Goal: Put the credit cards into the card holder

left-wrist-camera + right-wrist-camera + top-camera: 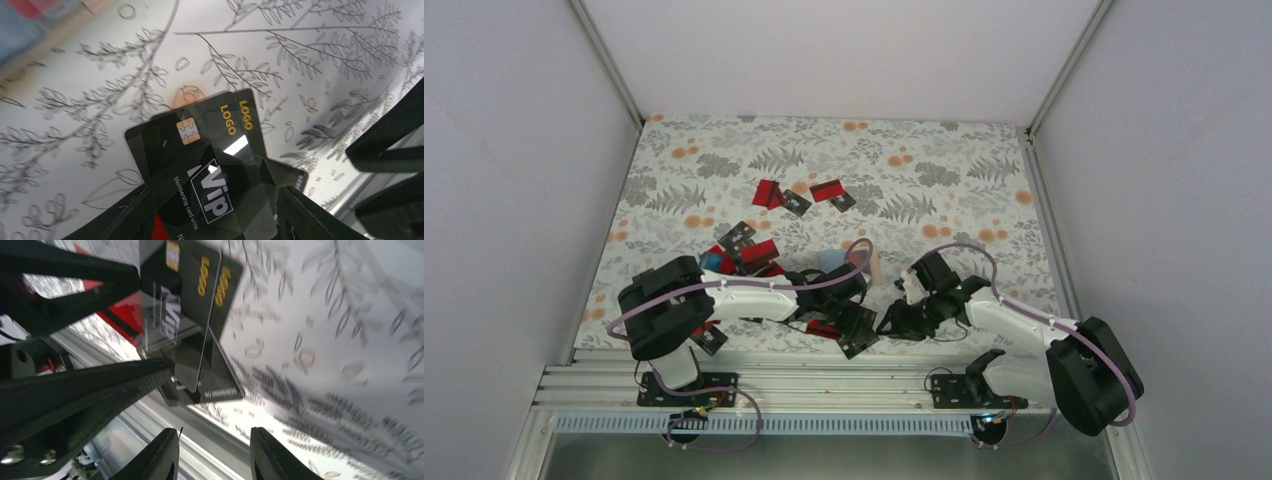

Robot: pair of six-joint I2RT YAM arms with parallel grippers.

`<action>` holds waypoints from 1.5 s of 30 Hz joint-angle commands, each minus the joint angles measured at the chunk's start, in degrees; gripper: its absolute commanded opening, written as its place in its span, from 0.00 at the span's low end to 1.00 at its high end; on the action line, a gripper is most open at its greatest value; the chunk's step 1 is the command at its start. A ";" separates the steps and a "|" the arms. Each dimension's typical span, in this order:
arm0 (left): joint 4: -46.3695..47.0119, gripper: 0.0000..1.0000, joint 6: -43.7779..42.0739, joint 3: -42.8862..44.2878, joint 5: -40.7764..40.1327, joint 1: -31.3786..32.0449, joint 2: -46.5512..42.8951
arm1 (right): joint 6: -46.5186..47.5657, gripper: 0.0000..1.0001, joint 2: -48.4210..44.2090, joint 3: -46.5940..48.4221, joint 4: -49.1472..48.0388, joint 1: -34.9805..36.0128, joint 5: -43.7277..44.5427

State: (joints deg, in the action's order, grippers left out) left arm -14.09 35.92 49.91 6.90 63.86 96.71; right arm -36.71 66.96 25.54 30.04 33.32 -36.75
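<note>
Black cards, lower edges cut off, sit between left jaws; right jaws gape empty.

White-black arms, looped lilac cables

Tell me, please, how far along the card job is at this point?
Little looks done: the card holder lies open, its contents too blurred to judge. In hand: the left gripper is part open around two black cards near the front edge, the right gripper open beside it. Left: red and black cards lie scattered across the table.
</note>
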 commanded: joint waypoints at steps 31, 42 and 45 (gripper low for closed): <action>2.64 0.58 2.64 -7.80 7.89 0.92 -4.84 | -55.44 0.51 -4.36 -13.48 -30.93 24.88 15.60; 4.05 0.57 4.31 -11.65 8.43 0.99 -7.88 | -59.83 0.48 -1.71 -14.70 -35.57 27.16 20.27; 4.41 0.57 4.50 -11.72 8.58 0.94 -7.85 | -60.15 0.46 -0.02 -14.99 -38.17 27.24 20.20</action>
State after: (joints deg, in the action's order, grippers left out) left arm -8.43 39.70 39.59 14.39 64.66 88.88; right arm -95.04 65.10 11.29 -3.03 59.83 -19.90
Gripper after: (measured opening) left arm 0.576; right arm 0.472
